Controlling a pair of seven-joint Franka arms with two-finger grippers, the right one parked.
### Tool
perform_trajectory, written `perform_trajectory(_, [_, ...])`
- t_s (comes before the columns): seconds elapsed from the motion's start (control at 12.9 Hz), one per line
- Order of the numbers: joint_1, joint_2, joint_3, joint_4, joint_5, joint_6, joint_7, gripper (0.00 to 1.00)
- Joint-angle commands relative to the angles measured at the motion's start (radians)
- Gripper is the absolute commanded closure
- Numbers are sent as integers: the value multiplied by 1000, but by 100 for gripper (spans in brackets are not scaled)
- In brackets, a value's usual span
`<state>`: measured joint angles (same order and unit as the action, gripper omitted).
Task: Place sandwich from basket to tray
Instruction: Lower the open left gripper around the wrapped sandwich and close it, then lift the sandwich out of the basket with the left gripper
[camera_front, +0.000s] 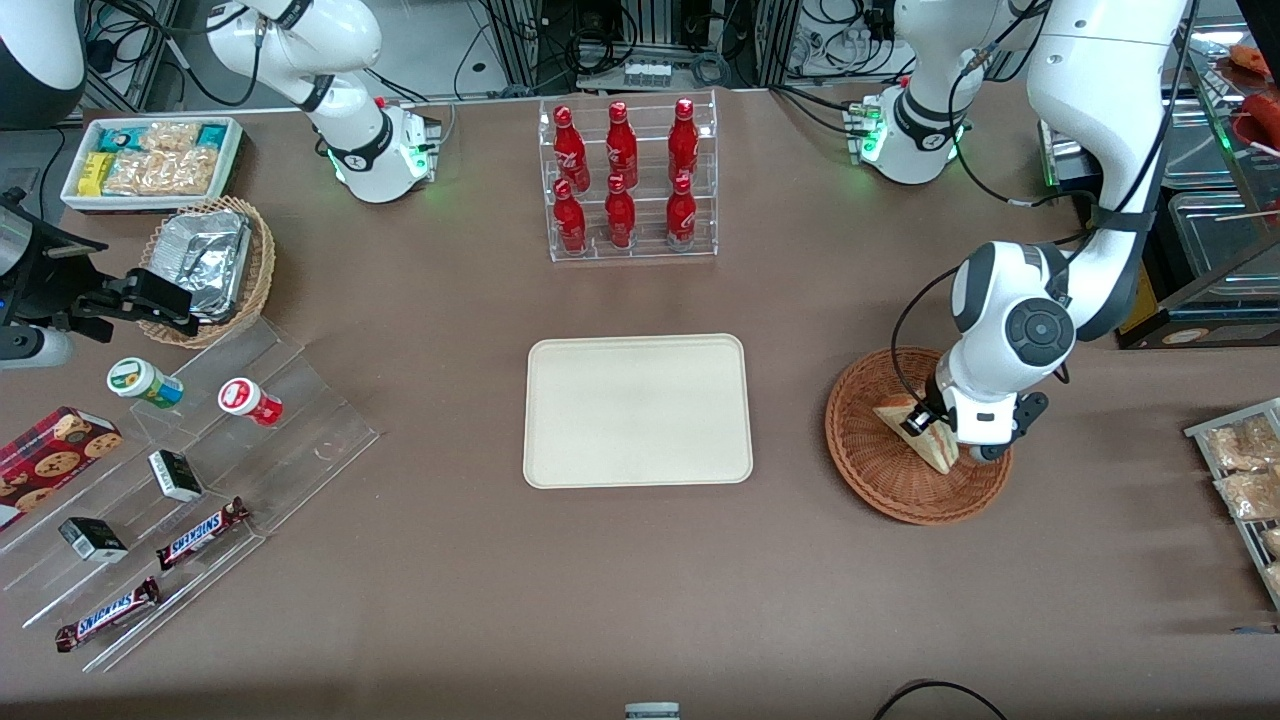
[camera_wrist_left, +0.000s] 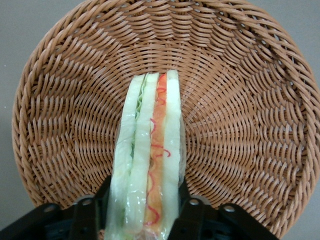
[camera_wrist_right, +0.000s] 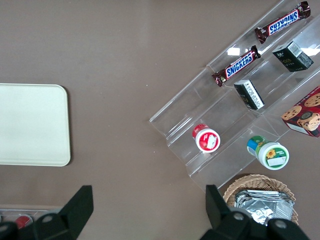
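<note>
From the front, the left arm's gripper (camera_front: 962, 447) is down inside the wide, shallow reddish-brown wicker basket (camera_front: 880, 480), at the small triangular clear-wrapped sandwich wedge (camera_front: 918, 428). The flat cream rectangular tray (camera_front: 638, 410) lies well apart, toward the parked arm's end of the table, with bare brown tabletop (camera_front: 780, 560) between.

In the left wrist view, the sandwich (camera_wrist_left: 150, 155) stands on edge between the black fingers (camera_wrist_left: 188, 216), its long axis running straight out from the jaws. They press both bread faces, so the wedge looks grasped, inside the basket (camera_wrist_left: 250, 115). Only this view shows that contact.

The right wrist view shows the tray (camera_wrist_right: 30, 125), the clear snack rack and the foil-filled basket.
</note>
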<state>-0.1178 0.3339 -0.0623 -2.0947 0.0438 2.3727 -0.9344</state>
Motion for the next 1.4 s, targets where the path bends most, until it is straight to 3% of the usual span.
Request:
perform_trajectory(0.0, [-14, -10, 7, -10, 7, 7, -27, 91])
perform_trajectory(0.23, [-14, -45, 7, 51, 7, -120, -15, 91])
perform_trajectory(0.47, [-14, -55, -11, 217, 7, -369, -14, 91])
perform_trajectory(0.62, [-14, -53, -37, 300, 7, -446, -21, 91])
perform_trajectory(1.01, [-14, -32, -200, 400, 4, -498, -9, 91])
perform_trajectory(1.32, [-14, 77, -380, 478, 57, -463, -3, 91])
